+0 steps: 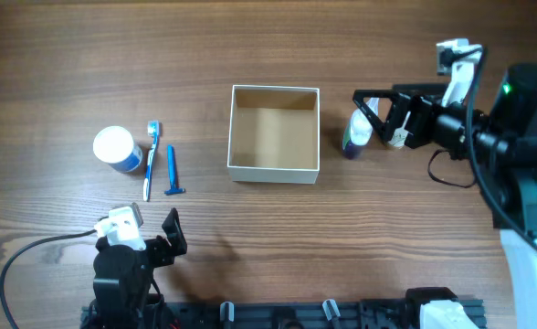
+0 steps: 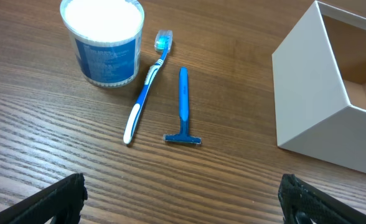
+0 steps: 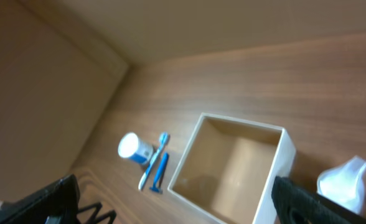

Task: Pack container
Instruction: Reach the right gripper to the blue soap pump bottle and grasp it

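We've got the box (image 1: 274, 170) mid-desk, open top up, brown floor bare, so nothing packed yet by our read. The right gripper (image 1: 362, 117) is set wide, pointing at the box's right wall, w/ a small white-and-purple bottle (image 1: 358, 135) sitting outside the gap btw the fingers. In the wrist view the bottle is hard over past one finger, and we can't tell if it touches. Key relation: the box lies straight ahead of that gripper, just beyond the bottle, bottle and wall just beside each other. So it's prob. a shift over to the bottle, a close, a lift and a short carry over the rim. On the other side, the left gripper (image 1: 148, 224) is wide too, w/ nothing in it, hovering near the desk (image 1: 68, 55) edge. Ahead of it lie a blue-and-white toothbrush (image 1: 150, 160) and a blue razor (image 1: 172, 172), side by side and apart, long axes running away from the arm and roughly parallel to the box's left wall. The toothbrush's bristles are at the far end and the razor's head at the near end. A white-lidded blue jar (image 1: 116, 148) stands just beside the toothbrush on its outer side. The left arm is clearly nearer those three, the right arm nearer the bottle. Writing: the jar's blue label shows fine print, too small to read. No brand is legible on the bottle, the brush or the razor.
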Controlling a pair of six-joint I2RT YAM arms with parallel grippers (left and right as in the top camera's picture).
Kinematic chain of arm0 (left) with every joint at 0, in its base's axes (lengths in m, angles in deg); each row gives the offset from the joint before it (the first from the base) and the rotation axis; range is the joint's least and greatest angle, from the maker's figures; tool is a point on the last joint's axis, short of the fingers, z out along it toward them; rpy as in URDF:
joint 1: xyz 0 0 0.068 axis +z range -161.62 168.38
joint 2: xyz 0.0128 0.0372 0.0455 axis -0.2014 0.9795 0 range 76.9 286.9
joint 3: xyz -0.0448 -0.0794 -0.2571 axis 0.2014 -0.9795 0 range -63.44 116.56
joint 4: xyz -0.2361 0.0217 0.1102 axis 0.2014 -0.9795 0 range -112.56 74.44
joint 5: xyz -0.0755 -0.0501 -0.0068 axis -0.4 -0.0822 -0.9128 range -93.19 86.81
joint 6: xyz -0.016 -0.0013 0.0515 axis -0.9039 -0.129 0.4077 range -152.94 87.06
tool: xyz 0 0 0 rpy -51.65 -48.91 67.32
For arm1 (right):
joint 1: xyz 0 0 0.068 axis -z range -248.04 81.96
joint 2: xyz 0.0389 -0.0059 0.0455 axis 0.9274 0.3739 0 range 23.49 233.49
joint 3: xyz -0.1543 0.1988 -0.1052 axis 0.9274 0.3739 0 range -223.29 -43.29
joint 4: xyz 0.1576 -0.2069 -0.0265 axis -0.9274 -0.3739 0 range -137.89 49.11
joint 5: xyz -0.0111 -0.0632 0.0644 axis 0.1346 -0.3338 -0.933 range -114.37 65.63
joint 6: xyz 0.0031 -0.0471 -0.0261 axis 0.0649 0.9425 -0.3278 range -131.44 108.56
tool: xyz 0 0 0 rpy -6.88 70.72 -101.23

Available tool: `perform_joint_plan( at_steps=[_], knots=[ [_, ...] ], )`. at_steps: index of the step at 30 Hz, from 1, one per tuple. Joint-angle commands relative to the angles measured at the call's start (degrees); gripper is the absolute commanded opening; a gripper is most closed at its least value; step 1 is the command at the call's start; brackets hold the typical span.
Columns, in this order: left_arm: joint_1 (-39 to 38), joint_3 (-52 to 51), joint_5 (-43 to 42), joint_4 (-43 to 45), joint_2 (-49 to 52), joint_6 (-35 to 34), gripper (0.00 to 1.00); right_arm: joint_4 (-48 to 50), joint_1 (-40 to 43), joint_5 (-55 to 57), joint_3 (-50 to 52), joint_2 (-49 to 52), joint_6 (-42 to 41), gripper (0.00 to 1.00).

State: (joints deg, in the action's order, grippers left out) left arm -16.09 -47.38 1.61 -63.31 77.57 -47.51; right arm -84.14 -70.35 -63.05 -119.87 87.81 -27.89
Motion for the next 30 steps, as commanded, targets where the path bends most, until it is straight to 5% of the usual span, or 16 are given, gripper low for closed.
perform_joint_plan(
  at_steps=[1, 12, 30],
  knots=[
    [0.31, -0.13, -0.26, 0.17, -0.50, -0.72, 1.00, -15.12, -6.75, 22.53, -14.14, 9.97, 2.47, 1.00],
    [0.31, -0.13, -0.26, 0.17, -0.50, -0.72, 1.00, -24.87, -12.46, 44.76, -17.55, 30.40, -7.23, 0.96],
    [0.31, -0.13, -0.26, 0.15, -0.50, -0.72, 1.00, -24.28, -12.41, 42.69, -16.39, 43.12, -12.24, 0.78]
  ],
)
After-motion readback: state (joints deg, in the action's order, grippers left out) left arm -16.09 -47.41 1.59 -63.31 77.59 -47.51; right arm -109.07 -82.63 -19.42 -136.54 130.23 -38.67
